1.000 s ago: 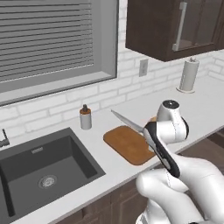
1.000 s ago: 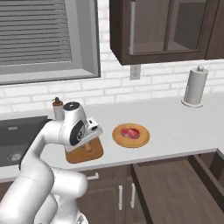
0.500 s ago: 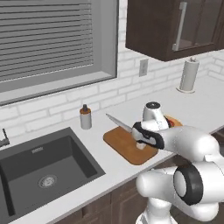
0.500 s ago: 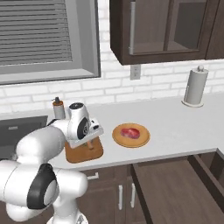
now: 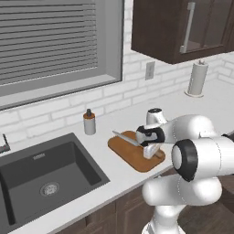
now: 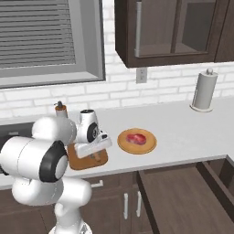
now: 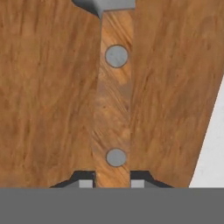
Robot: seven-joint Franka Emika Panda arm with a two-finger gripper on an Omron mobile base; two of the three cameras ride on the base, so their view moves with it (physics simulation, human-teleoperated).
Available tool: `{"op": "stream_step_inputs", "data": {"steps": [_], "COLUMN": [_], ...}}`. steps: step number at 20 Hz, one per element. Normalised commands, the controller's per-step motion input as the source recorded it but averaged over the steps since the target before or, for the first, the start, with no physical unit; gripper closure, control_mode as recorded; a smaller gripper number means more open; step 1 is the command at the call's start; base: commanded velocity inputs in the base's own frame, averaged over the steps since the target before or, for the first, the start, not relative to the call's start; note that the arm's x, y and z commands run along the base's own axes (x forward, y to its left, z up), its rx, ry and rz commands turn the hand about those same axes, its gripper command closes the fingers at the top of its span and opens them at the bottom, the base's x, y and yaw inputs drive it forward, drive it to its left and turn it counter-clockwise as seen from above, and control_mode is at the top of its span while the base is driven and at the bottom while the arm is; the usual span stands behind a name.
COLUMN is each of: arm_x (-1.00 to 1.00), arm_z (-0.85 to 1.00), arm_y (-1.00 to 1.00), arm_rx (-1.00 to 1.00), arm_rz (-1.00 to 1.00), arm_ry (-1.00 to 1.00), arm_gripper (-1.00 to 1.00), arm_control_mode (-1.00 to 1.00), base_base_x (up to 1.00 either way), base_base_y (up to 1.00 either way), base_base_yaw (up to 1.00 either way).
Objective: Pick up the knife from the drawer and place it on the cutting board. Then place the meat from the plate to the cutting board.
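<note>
My gripper (image 7: pixel 113 180) is shut on the knife's brown riveted handle (image 7: pixel 113 109), low over the cutting board (image 7: pixel 43 87). In the left base view the knife (image 5: pixel 124 138) points its grey blade left over the cutting board (image 5: pixel 130 158), and the gripper (image 5: pixel 149 151) hangs over the board's middle. I cannot tell whether the knife touches the wood. To the right of the cutting board (image 6: pixel 77 161) sits the round plate (image 6: pixel 151 145) with the red meat (image 6: pixel 136 138) on it. The dark drawer (image 6: pixel 183 192) stands pulled out below the counter at the lower right.
A small soap bottle (image 5: pixel 89 122) stands behind the board, and the dark sink (image 5: pixel 45 176) lies to its left. A paper towel roll (image 6: pixel 203 90) stands at the back right of the counter. Dark wall cabinets (image 6: pixel 173 32) hang overhead.
The arm has bent forward and brought the knife down from above the counter to just over the cutting board. The grip has stayed shut.
</note>
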Motion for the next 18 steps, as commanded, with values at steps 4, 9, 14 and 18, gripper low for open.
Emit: {"op": "stream_step_inputs", "data": {"steps": [4,9,14,18], "arm_x": [-0.04,0.24,0.0,-0.03], "arm_z": [-0.18,0.02,0.52,0.76], "arm_y": [-0.08,0.0,-0.22,-0.66], "arm_rx": [-0.01,0.0,0.05,0.06], "arm_rz": [0.0,-0.02,-0.07,-0.2], "arm_ry": [0.01,0.0,-0.02,-0.12], "arm_gripper": [-1.0,-1.0,-1.0,-1.0], "arm_control_mode": [-1.0,-1.0,-1.0,-1.0], "base_base_x": [0.0,0.0,0.0,0.0], "base_base_y": [0.0,0.0,0.0,0.0], "base_base_yaw": [0.0,0.0,0.0,0.0]}}
